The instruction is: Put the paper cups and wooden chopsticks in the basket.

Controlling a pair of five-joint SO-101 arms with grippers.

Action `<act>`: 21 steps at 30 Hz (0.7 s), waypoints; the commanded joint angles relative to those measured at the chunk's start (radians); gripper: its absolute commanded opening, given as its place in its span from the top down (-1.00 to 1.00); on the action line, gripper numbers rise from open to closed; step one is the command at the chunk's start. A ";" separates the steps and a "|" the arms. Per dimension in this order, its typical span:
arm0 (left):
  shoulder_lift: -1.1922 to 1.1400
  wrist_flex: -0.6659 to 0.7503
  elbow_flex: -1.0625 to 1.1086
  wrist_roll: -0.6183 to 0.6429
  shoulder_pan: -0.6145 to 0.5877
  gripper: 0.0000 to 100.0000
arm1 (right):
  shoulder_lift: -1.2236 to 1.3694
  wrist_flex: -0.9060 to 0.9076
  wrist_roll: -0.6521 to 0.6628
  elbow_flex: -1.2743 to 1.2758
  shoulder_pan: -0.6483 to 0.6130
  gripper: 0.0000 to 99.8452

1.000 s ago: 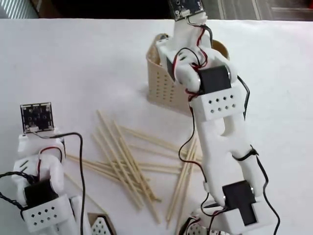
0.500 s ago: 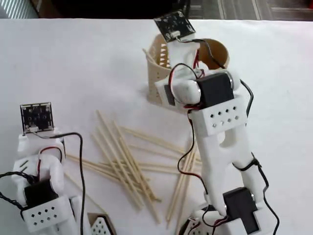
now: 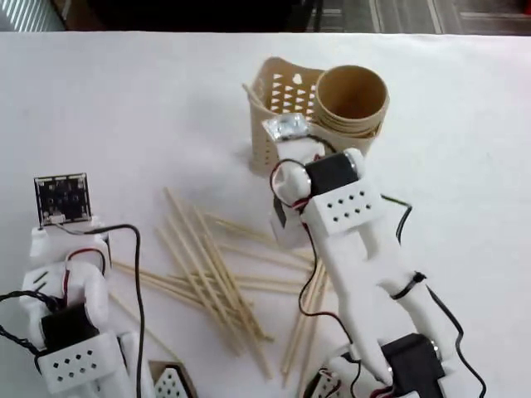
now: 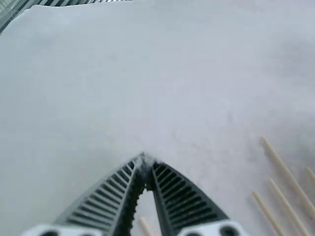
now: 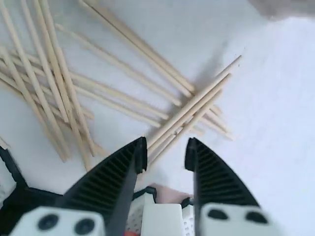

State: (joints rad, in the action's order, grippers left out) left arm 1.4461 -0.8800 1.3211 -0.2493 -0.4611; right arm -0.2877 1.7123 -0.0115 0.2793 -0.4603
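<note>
The brown paper cups [image 3: 353,99] stand at the cream perforated basket [image 3: 278,145], but the pale wooden chopsticks [image 3: 216,274] lie uncollected beneath the right gripper [image 5: 165,150], its fingers spread and empty, while the left gripper [image 4: 144,164] has its fingers pressed together.

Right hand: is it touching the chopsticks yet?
Cannot tell. In the right wrist view the open right hand overlaps the wooden chopsticks, but whether its tips rest on them or hang above is unclear.

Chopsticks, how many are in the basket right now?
1 chopstick shows, poking out of the basket's corner away from the paper cups; more may lie hidden inside.
</note>
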 commanded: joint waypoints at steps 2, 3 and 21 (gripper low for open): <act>0.016 0.018 -0.006 0.000 -0.007 0.95 | 0.007 -0.064 -0.006 0.089 0.016 0.60; 0.016 0.018 -0.006 0.000 -0.007 0.95 | 0.021 -0.097 -0.006 0.106 0.030 0.60; 0.016 0.018 -0.006 0.000 -0.007 0.95 | 0.389 -0.363 -0.005 0.173 0.182 0.60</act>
State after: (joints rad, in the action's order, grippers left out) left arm 1.4461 -0.8800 1.3211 -0.2493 -0.4611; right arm 0.0744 1.3732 -0.0130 0.4588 -0.2915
